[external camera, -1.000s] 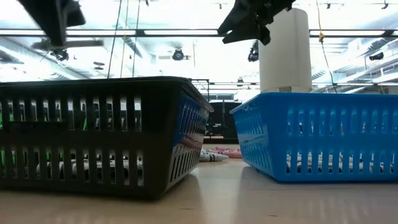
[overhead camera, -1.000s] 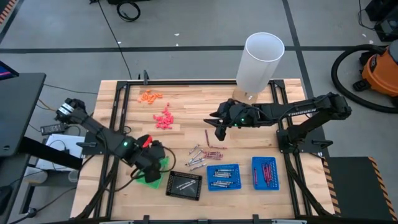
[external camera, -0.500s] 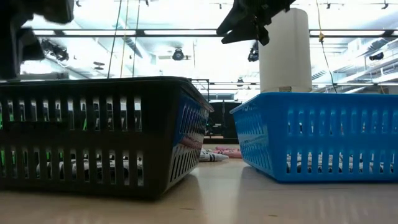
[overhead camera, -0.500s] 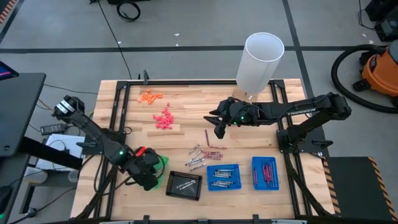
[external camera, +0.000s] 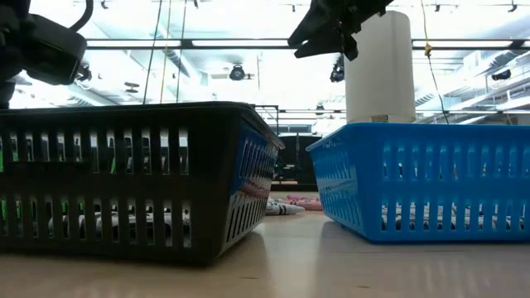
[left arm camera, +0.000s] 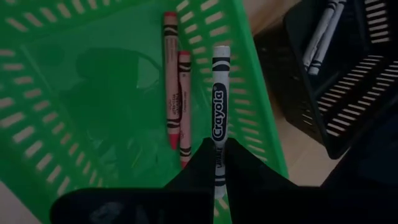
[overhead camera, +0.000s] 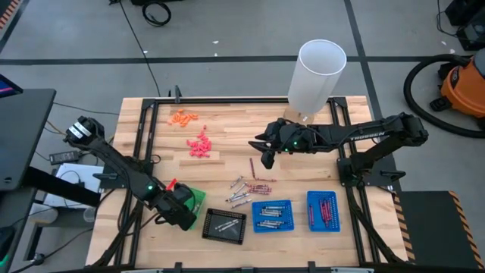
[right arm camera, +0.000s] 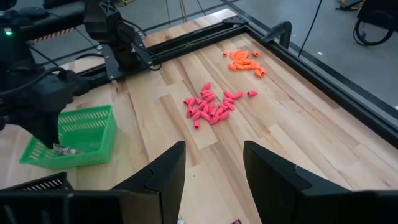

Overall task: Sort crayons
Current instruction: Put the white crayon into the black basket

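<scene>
My left gripper (overhead camera: 180, 215) hangs low over the green tray (overhead camera: 195, 199) near the table's front left, shut on a grey-white crayon (left arm camera: 219, 106). Two red crayons (left arm camera: 171, 93) lie flat on that tray's floor. My right gripper (overhead camera: 267, 161) stands open above the table's middle, nothing between its fingers (right arm camera: 214, 177). Below it, several loose crayons (overhead camera: 246, 188) lie on the wood. A black tray (overhead camera: 225, 225) holds grey-white crayons, one blue tray (overhead camera: 271, 216) holds grey ones, and another blue tray (overhead camera: 323, 210) holds maroon ones. My left gripper pinches the grey-white crayon near one end (left arm camera: 217, 163) between its two fingers. The fingers slant steeply down from above. The crayon runs on past the fingertips over the green tray's floor, beside the red ones; whether its free end touches the tray, I cannot tell.
Pink bits (overhead camera: 199, 145) and orange bits (overhead camera: 183, 117) lie at the far left of the table. A tall white cylinder (overhead camera: 316, 76) stands at the far edge. The black tray sits right beside the green one. In the low view the black tray (external camera: 132, 178) and a blue tray (external camera: 422, 178) fill the foreground.
My left gripper has sunk toward the green tray, shifting a little toward the table's near edge, and has rolled about its own axis. My right gripper has kept still.
</scene>
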Controlling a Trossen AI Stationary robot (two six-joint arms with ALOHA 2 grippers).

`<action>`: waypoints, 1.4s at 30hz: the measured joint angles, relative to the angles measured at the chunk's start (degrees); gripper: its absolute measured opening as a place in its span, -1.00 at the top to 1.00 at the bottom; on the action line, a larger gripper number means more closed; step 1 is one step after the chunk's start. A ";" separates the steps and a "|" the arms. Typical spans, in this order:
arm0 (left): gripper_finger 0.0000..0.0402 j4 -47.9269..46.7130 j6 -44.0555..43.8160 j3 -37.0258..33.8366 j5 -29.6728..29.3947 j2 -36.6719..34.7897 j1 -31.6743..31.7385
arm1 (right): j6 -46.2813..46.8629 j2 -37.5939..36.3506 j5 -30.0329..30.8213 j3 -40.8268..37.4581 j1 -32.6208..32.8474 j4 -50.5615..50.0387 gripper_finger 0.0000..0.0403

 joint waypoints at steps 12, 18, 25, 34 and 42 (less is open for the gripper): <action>0.85 -0.18 -0.95 0.00 0.00 0.00 0.00 | 0.00 0.00 -0.02 -0.01 0.01 0.00 0.16; 0.86 -0.13 0.02 0.00 -0.02 0.00 0.02 | 0.00 0.00 -0.02 -0.01 0.01 0.00 0.16; 0.86 -0.27 5.61 1.01 -4.24 -1.63 0.58 | 0.00 0.00 -0.02 0.00 0.01 -0.01 0.16; 0.86 6.86 27.85 4.22 -0.38 -0.72 5.45 | -0.61 -0.02 -0.04 -0.01 0.01 0.03 0.16; 0.86 19.08 38.87 4.20 13.87 5.70 13.49 | -0.87 -0.02 -0.04 -0.01 0.01 1.08 0.16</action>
